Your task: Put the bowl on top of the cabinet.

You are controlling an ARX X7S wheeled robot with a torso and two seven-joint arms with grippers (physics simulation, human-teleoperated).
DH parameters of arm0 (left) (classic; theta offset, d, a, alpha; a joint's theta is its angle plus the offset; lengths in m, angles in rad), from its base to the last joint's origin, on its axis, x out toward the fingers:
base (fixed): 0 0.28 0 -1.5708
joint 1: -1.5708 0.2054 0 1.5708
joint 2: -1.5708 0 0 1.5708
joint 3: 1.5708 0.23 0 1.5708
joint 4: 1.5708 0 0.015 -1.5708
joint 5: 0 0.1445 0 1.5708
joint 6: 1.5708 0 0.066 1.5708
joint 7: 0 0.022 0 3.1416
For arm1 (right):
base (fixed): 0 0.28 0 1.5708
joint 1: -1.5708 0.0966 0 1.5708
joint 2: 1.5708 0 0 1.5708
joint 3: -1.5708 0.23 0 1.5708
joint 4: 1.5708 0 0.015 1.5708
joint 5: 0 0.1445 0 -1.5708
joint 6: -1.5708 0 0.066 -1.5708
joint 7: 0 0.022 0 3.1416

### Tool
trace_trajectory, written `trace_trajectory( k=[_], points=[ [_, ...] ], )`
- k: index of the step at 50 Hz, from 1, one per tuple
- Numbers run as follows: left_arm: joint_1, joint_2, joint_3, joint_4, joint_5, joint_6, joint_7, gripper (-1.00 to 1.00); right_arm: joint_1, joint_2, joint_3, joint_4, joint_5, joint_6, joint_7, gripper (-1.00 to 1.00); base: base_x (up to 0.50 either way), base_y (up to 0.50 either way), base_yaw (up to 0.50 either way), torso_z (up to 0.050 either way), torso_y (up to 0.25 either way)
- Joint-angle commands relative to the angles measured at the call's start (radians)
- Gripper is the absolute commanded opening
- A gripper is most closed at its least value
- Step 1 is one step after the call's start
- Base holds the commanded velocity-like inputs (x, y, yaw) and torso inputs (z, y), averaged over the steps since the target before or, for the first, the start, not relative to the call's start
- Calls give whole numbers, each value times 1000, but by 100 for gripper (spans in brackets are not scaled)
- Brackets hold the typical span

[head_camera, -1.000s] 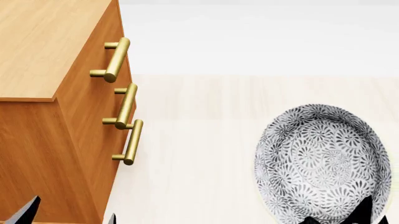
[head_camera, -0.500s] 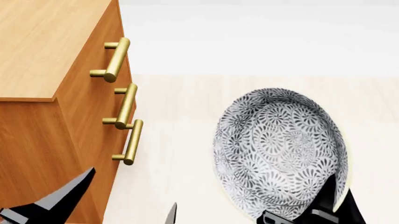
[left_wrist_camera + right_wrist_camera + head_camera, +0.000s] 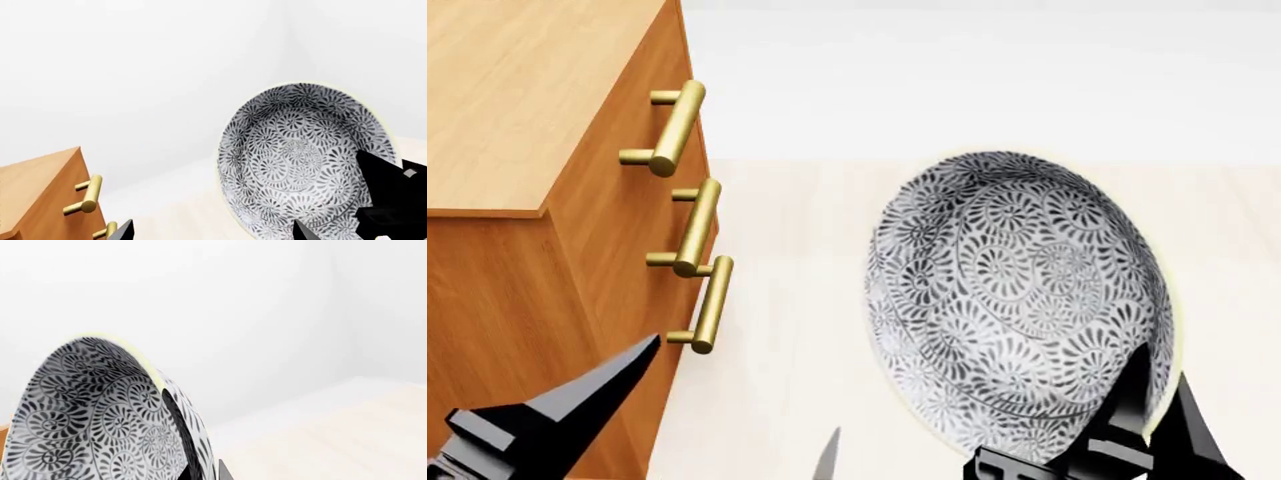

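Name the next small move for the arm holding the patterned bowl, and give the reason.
Probably carry it further toward the cabinet. The right gripper clamps the rim of the deep grey-floral ceramic bowl, which hangs tilted beside the orange-brown wooden cabinet, not yet over its flat top.

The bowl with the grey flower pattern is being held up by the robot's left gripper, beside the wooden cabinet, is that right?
Not quite: the right gripper holds the bowl, pinching its rim, as the head view shows. The left gripper is open and holds nothing. The bowl is indeed beside the cabinet, not yet on top.
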State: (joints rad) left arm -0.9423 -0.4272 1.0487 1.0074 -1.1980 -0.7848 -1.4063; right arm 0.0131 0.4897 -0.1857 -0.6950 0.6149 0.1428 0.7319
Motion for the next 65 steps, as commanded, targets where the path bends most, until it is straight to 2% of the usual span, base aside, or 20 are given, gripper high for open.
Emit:
trace_trajectory(
  k=[1, 4, 6, 10, 11, 17, 35, 36, 37, 42, 58, 65],
  points=[
    [-69, 38, -15, -6, -90, 7, -74, 100, -1, 14, 13, -54, -32, 13, 4, -100, 0, 0, 0, 0, 0],
    [-69, 38, -15, -6, -90, 7, -75, 100, 0, 14, 13, -54, -32, 13, 5, -100, 0, 0, 0, 0, 0],
    [-145, 57, -39, -6, -198, 4, -130, 100, -12, 33, 19, -101, -32, 21, 13, -100, 0, 0, 0, 0, 0],
    [-166, 56, -54, -21, -234, 12, -124, 100, -11, 33, 14, -111, -38, 21, 15, -100, 0, 0, 0, 0, 0],
    [-216, 73, -72, -43, -300, 23, -134, 100, -10, 30, 6, -117, -45, 19, 13, -100, 0, 0, 0, 0, 10],
    [-276, 107, -71, -65, -380, 19, -163, 100, -5, 29, -4, -120, -54, 18, 9, -100, 0, 0, 0, 0, 0],
    [-288, 100, -52, -66, -375, 38, -163, 100, -4, 32, -7, -119, -54, 16, 12, -100, 0, 0, 0, 0, 0],
    [-318, 83, -63, -89, -428, 50, -162, 100, 27, 37, -16, -108, -57, 47, 16, -100, 0, 0, 0, 0, 0],
    [-291, 57, -64, -82, -414, 54, -144, 100, 103, 27, -65, -59, -185, 108, 57, -100, 0, 0, 0, 0, 0],
    [-281, 41, -68, -81, -405, 60, -131, 100, 139, 14, -82, -10, -194, 125, 53, -100, 0, 0, 0, 0, 0],
    [-284, 39, -63, -81, -404, 65, -131, 100, 140, 15, -84, -9, -193, 124, 55, -100, 0, 0, 0, 0, 1],
    [-307, 50, -61, -88, -423, 69, -144, 100, 142, 15, -137, 28, -253, 74, 14, -100, 0, 0, 0, 0, 0]
  ],
)
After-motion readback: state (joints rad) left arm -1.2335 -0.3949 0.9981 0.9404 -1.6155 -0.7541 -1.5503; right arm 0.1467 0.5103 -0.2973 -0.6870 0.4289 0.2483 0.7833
